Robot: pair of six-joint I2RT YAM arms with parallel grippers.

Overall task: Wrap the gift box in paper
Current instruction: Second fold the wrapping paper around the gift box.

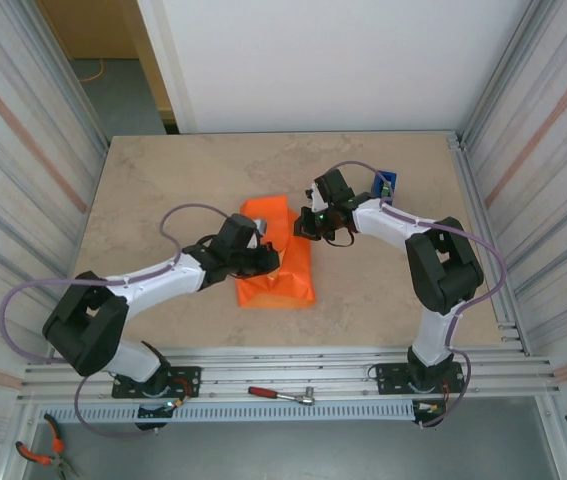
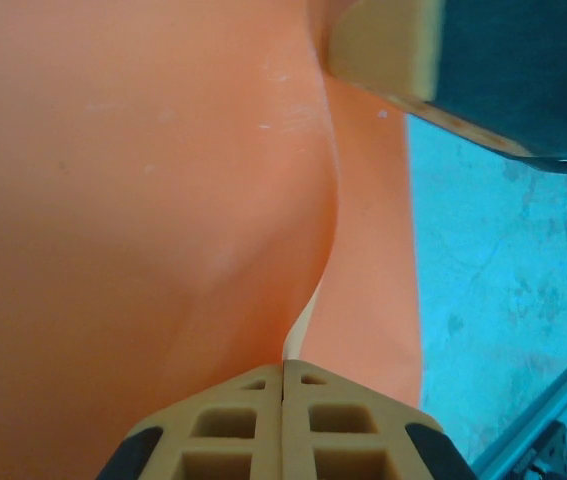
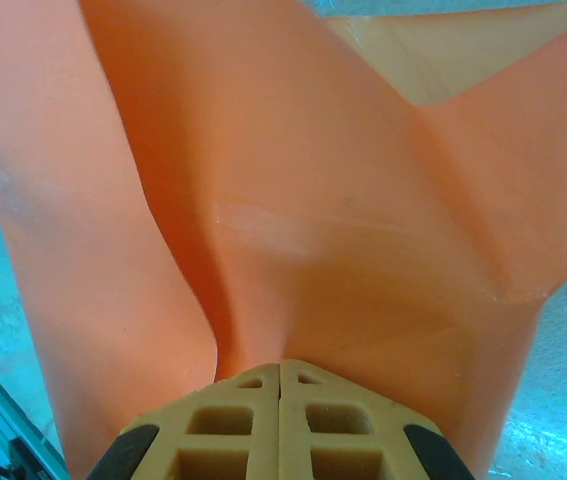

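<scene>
The orange paper [image 1: 275, 272] lies bunched and folded in the middle of the table, and the gift box is hidden under it. My left gripper [image 1: 266, 258] is moving above the table near the paper's middle. In the left wrist view its jaws are shut [image 2: 283, 366] with a fold of the paper [image 2: 143, 200] running into the tips; a thin pale sliver [image 2: 301, 318] shows between two folds. My right gripper [image 1: 305, 226] is at the paper's upper right edge. It is shut [image 3: 281, 366], pinching a tented fold of the paper [image 3: 313, 230]. One right finger [image 2: 388, 45] appears in the left wrist view.
A blue tape dispenser [image 1: 386, 184] stands behind the right arm near the back right. A red-handled tool [image 1: 281, 394] lies on the front rail and pliers [image 1: 41, 455] lie at the bottom left. Metal walls close in both sides of the table [image 1: 163, 190].
</scene>
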